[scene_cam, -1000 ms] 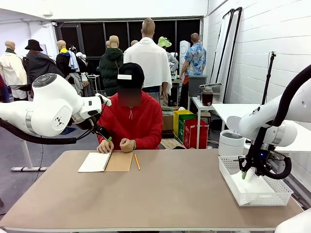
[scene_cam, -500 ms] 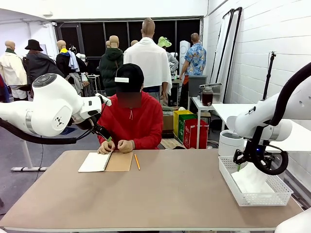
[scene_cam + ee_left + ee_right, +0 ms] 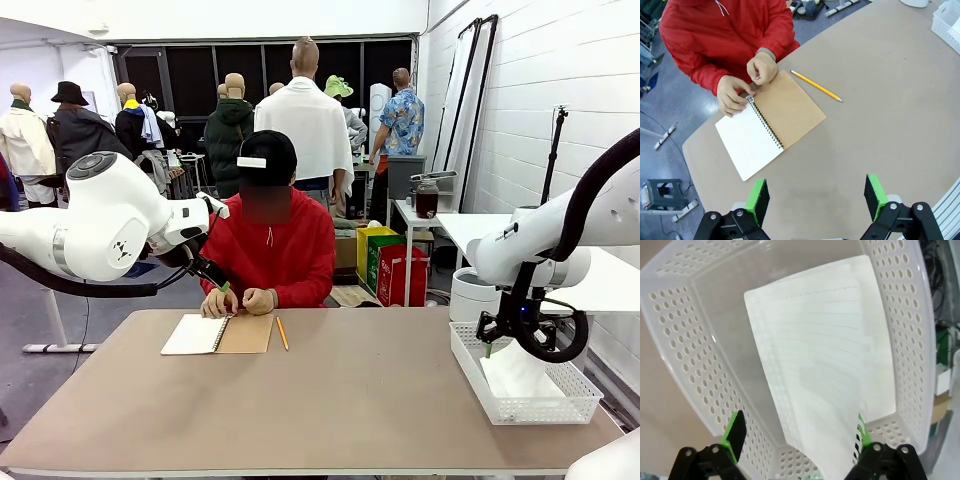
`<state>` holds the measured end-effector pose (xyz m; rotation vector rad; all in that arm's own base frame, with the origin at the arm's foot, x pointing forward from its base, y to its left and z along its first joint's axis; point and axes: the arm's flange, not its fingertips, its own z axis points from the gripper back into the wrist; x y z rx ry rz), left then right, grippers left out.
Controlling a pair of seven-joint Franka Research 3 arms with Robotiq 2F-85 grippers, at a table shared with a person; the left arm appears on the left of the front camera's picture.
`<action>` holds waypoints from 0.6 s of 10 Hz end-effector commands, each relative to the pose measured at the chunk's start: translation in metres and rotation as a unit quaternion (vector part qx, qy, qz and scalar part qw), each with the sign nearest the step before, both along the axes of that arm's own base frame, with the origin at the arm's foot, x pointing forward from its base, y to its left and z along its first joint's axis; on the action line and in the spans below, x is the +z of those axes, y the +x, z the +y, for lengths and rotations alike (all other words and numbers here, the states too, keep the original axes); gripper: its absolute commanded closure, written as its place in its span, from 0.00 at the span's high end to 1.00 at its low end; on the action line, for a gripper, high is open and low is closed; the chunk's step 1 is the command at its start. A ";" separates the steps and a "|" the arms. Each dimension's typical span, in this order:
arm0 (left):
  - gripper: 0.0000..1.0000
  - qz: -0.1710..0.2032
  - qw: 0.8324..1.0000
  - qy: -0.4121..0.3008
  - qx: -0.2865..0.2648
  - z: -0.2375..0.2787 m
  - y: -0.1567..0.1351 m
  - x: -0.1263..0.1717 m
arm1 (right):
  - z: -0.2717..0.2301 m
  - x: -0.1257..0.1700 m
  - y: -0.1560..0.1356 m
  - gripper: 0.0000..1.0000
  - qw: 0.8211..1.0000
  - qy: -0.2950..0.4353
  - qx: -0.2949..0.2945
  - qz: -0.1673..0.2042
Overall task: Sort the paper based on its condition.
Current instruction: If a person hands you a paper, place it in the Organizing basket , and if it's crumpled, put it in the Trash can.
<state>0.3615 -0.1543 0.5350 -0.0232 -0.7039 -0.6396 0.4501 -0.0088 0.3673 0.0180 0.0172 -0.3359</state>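
Observation:
Lined white paper [image 3: 820,365] lies loose in the white perforated basket [image 3: 685,340], one sheet over another. My right gripper [image 3: 797,432] hangs open just above it, with its green pads on either side of the sheet's near end and one of them touching it. From the front, the right gripper [image 3: 490,345] hovers over the basket [image 3: 470,365] at the table's right edge, with the paper [image 3: 515,378] inside. My left gripper [image 3: 816,197] is open and empty, high above the table. In the front view the left gripper [image 3: 213,278] is near the person's hands.
A spiral notebook [image 3: 770,130] lies open at the far left of the table, with the person's hands [image 3: 747,90] at its binding. A yellow pencil [image 3: 816,85] lies beside it. A white round bin [image 3: 472,295] stands behind the basket.
My right gripper has opened, let the sheet go into the basket and risen a little. The left arm has stayed still.

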 end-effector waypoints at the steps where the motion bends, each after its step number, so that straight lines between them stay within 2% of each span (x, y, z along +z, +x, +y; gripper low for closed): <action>1: 1.00 0.002 1.000 0.000 0.001 0.001 0.000 0.000 | -0.003 0.001 0.001 1.00 1.000 0.001 0.001 -0.008; 6: 1.00 0.002 1.000 0.000 0.001 0.001 0.000 0.000 | -0.003 0.001 0.001 1.00 1.000 0.001 0.001 -0.008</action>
